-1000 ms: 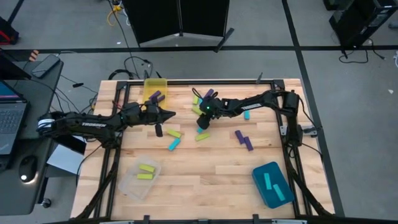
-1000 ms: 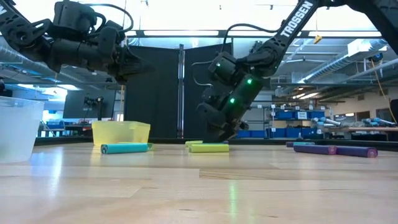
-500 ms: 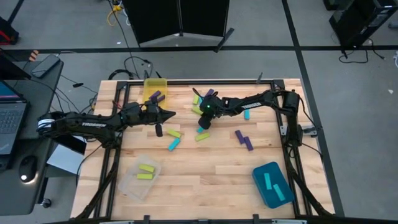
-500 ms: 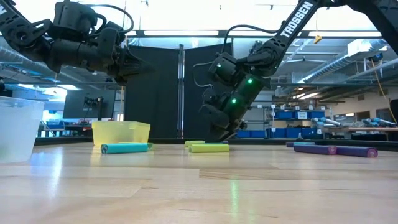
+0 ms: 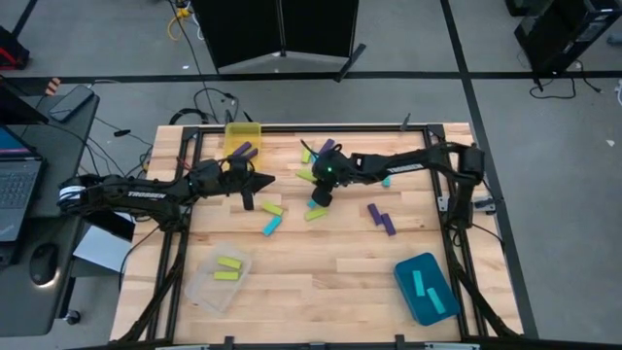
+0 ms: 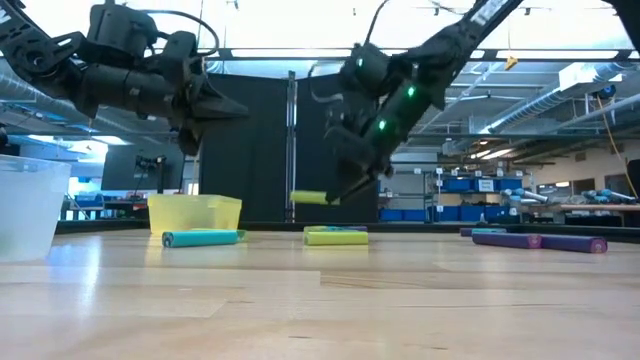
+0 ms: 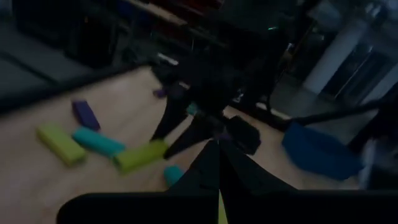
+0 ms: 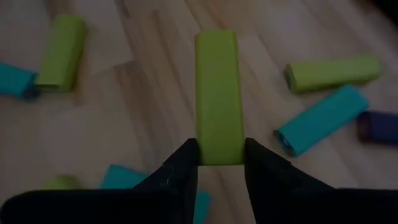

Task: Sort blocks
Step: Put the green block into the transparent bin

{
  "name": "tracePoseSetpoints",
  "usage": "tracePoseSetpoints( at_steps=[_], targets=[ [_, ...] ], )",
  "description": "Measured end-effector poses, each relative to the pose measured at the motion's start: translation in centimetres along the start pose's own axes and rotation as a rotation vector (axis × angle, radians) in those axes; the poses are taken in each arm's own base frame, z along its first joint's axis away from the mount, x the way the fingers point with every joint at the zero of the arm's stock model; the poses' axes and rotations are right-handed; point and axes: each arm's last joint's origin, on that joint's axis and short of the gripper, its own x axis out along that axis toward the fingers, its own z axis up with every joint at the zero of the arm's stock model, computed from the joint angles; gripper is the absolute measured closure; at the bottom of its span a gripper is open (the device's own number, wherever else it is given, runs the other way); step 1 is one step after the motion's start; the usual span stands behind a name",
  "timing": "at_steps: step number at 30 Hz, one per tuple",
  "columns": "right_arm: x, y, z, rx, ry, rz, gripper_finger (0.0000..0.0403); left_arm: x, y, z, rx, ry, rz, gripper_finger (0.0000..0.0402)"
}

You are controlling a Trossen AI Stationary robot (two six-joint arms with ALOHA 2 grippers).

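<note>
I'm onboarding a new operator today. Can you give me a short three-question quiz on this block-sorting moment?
1. True or false: the right gripper is shut on a yellow-green block lifted off the table.
2. What colour are the blocks inside the teal bin? A purple, B cyan-blue, C yellow-green.
3. Fill in: the clear bin holds ___ yellow-green blocks.

Key: 1 true; 2 B; 3 two.
</note>
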Motion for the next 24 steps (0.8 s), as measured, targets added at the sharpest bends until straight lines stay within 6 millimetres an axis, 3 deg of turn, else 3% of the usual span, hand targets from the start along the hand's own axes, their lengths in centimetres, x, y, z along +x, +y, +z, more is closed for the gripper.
tracePoseSetpoints(
  at_steps=[6,11,16,24],
  targets=[
    [-3.4,3.2,1.1,-0.098,-0.092,0.006,0.029,0.0,0.2,-0.6,-0.224,0.069,0.007,0.0374],
    [-5.3,5.8,1.2,-0.149,-0.144,0.027,0.029,0.0,0.3,-0.9,-0.385,0.106,0.021,0.0323],
    [-5.8,7.3,0.8,-0.18,-0.152,0.049,0.029,0.2,-0.2,-0.5,-0.426,0.069,-0.024,0.0263],
    [-6.0,8.1,0.6,-0.207,-0.162,0.063,0.029,2.3,-0.5,-1.6,-0.508,0.206,-0.077,0.0203]
  ],
)
